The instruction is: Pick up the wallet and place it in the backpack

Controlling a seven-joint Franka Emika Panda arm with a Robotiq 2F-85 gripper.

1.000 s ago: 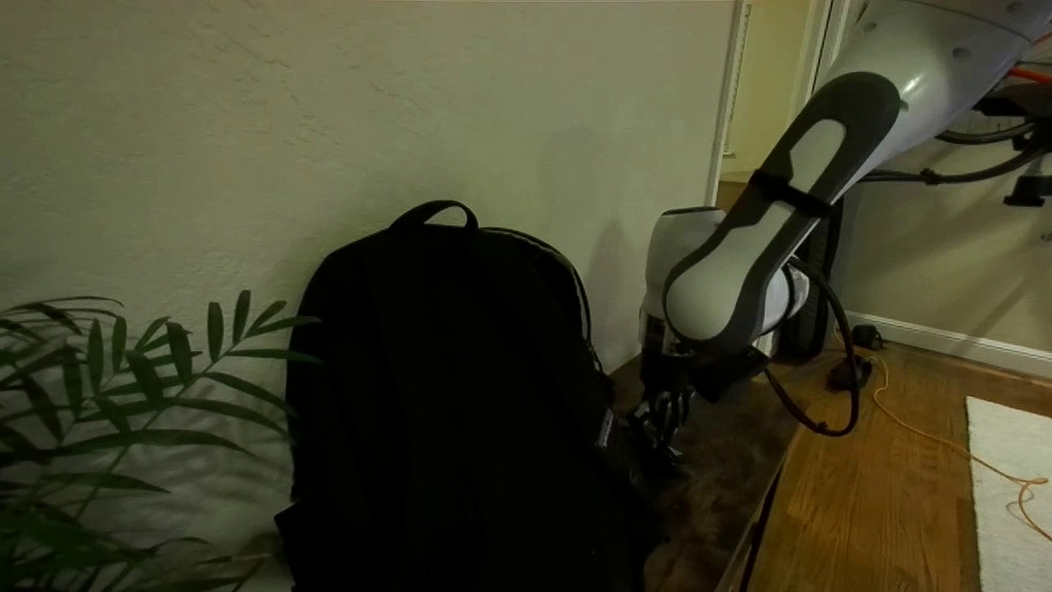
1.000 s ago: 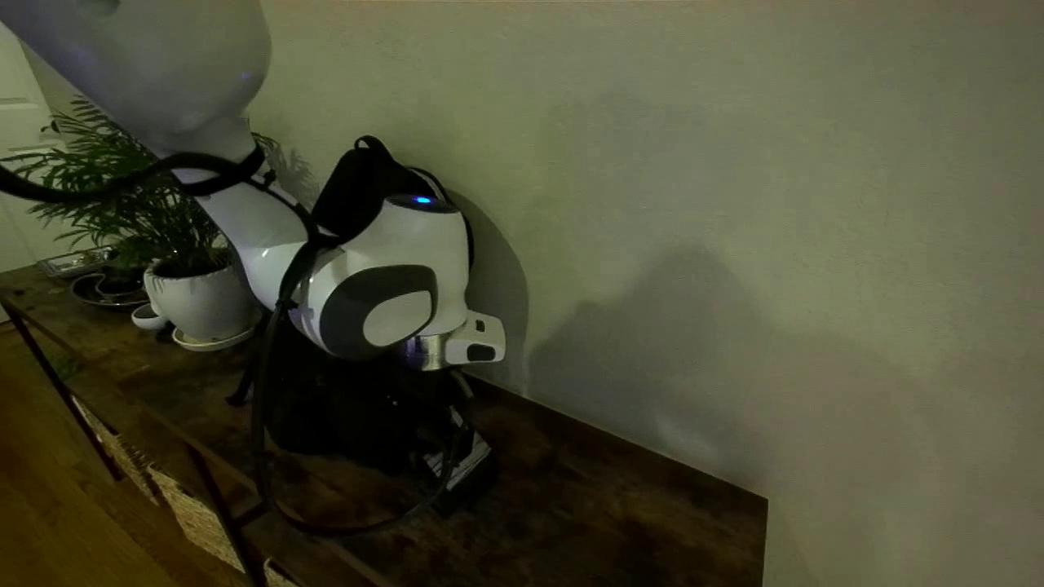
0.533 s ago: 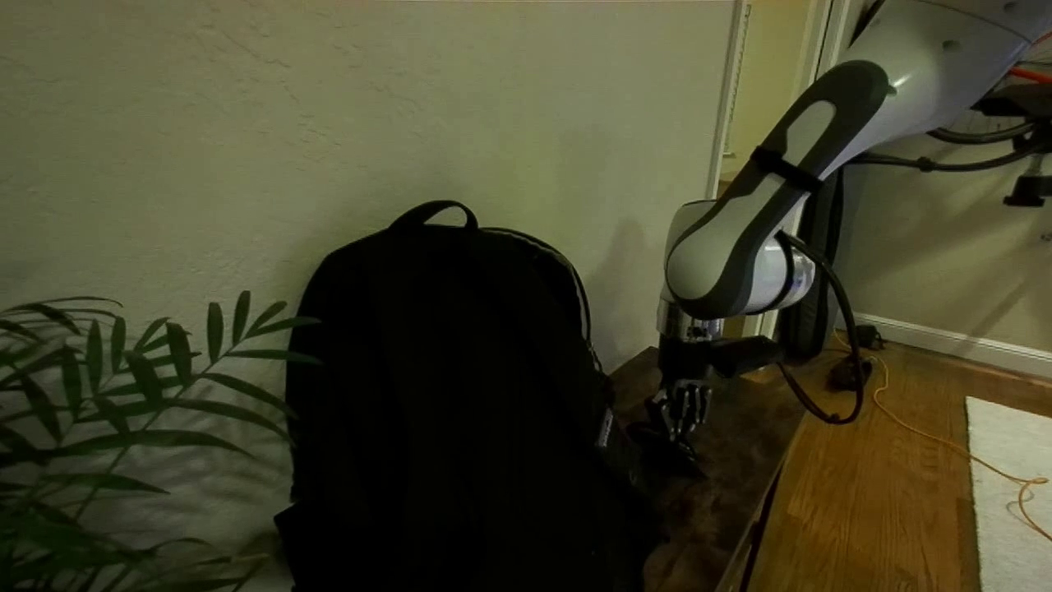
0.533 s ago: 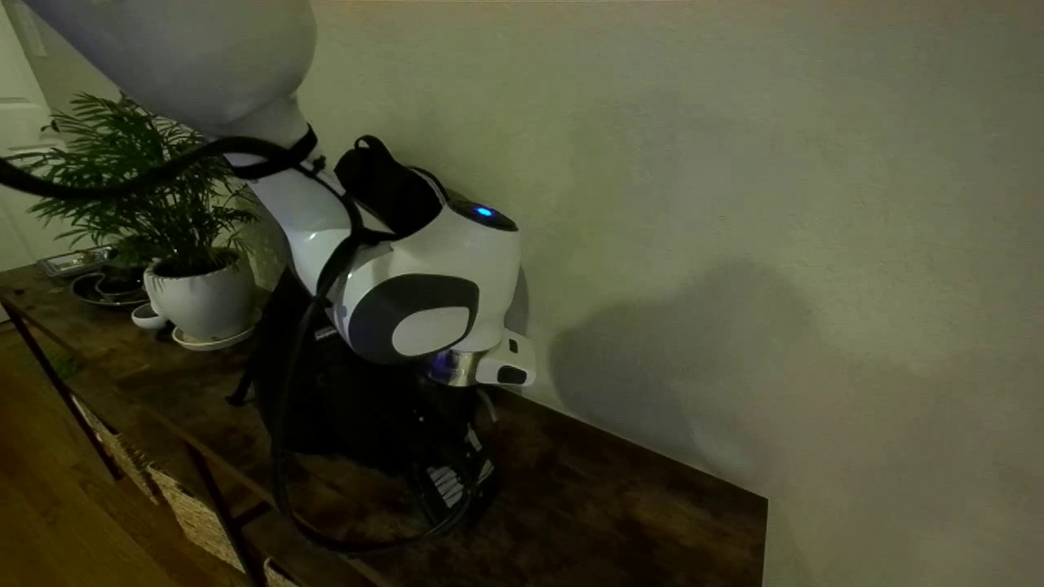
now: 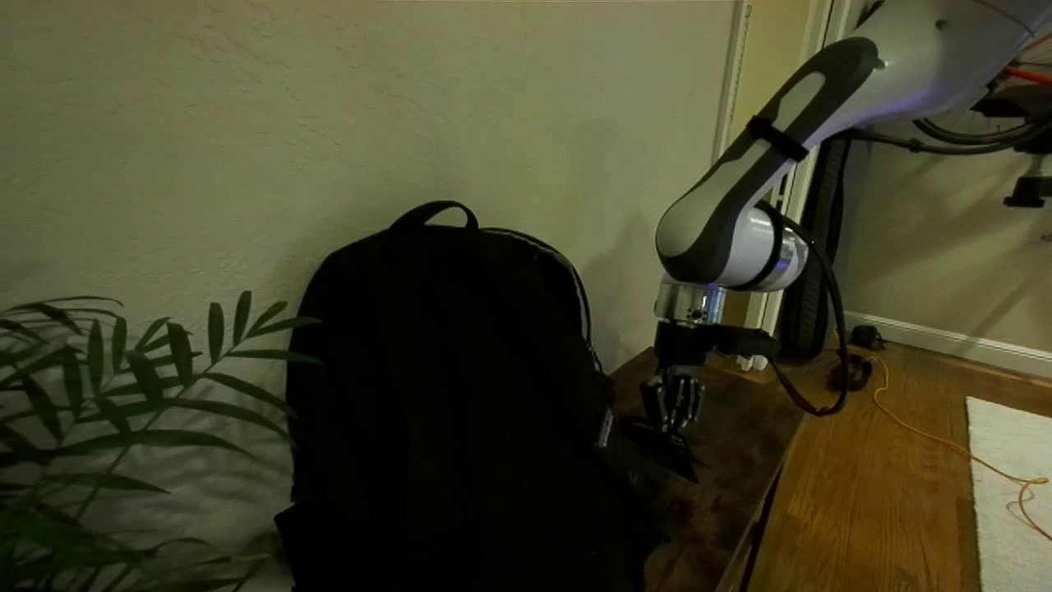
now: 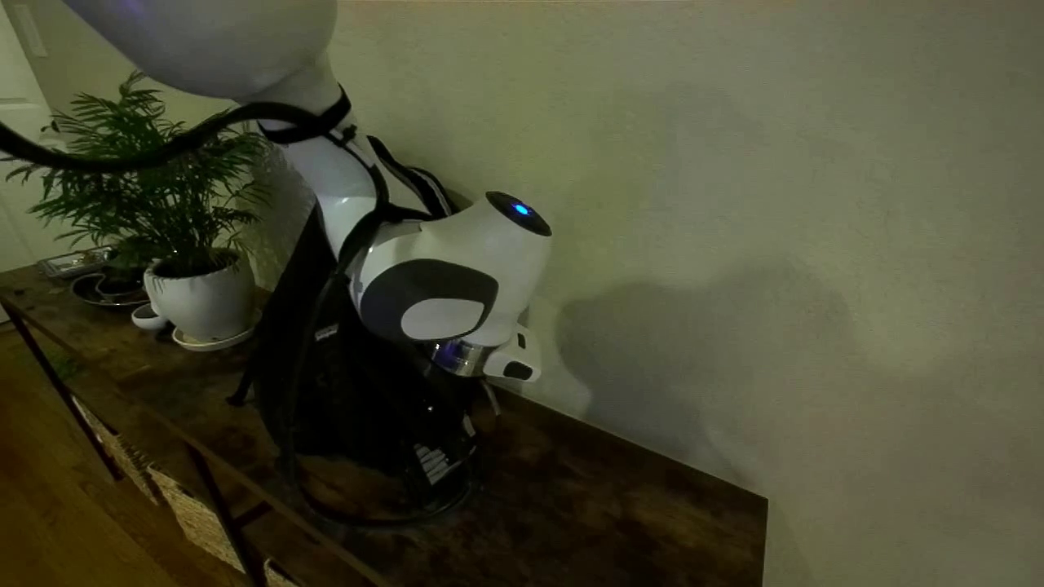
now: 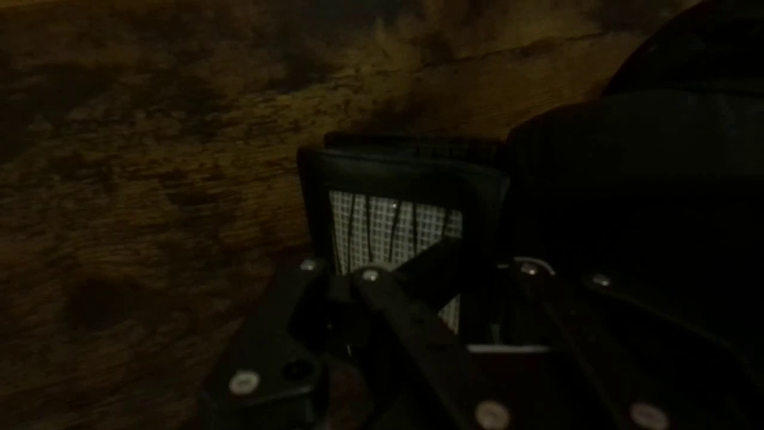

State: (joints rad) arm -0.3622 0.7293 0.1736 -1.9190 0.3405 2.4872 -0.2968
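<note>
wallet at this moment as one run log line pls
gripper: closed on wallet | wallet: beside backpack, outside it | placing: not yet done

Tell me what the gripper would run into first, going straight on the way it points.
Most likely the brown wooden tabletop below: the gripper points down at it, and the wallet in its grip would probably touch first. The gap between them is hard to judge.
</note>
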